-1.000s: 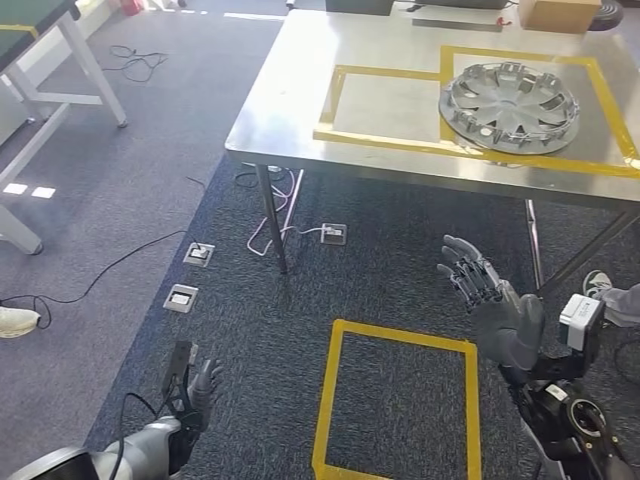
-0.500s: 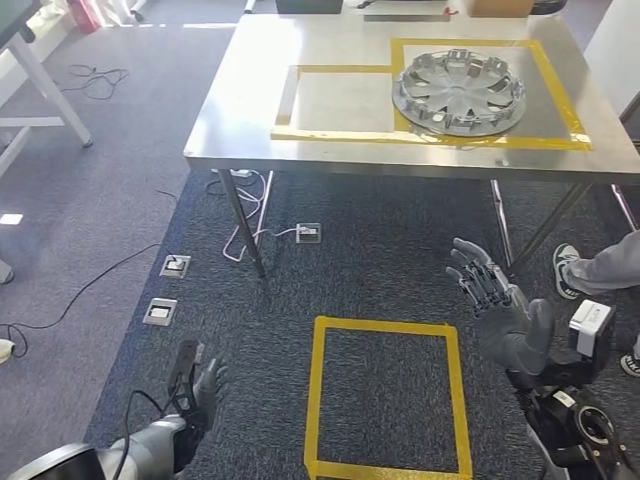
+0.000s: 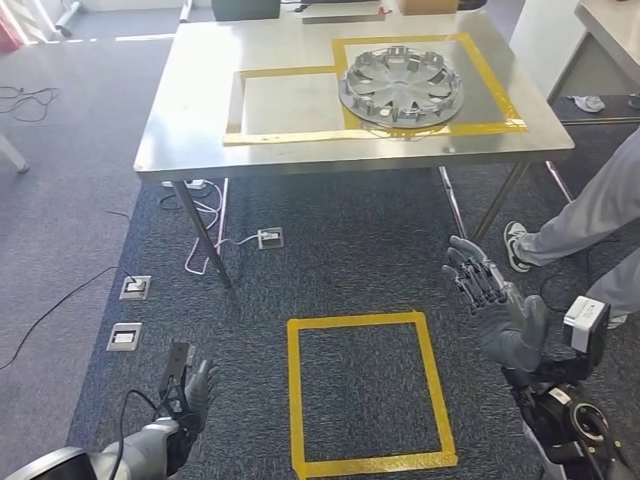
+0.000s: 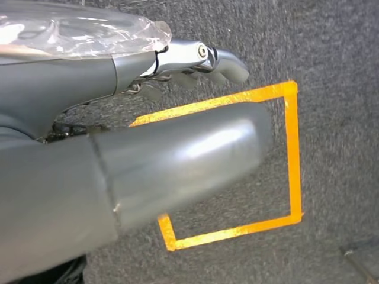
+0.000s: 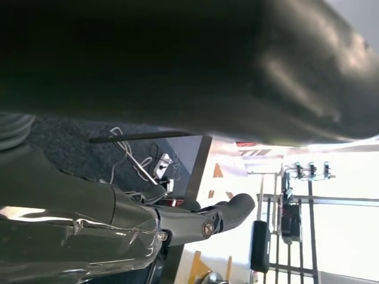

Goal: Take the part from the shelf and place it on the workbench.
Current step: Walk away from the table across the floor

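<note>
We judge placement done: wheel cover (image 3: 400,86) lies inside the worktop (image 3: 204,130) tape outline, so both right hand (image 3: 498,305) and left hand (image 3: 192,392) hang empty, fingers spread.

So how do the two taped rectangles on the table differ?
The left rectangle is bare steel inside; the right rectangle holds the hubcap. The right one reaches farther back on the table than the left. Both are yellow tape and share a side.

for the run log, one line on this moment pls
part: hubcap on workbench | left hand: empty | right hand: empty, fingers apart
</note>
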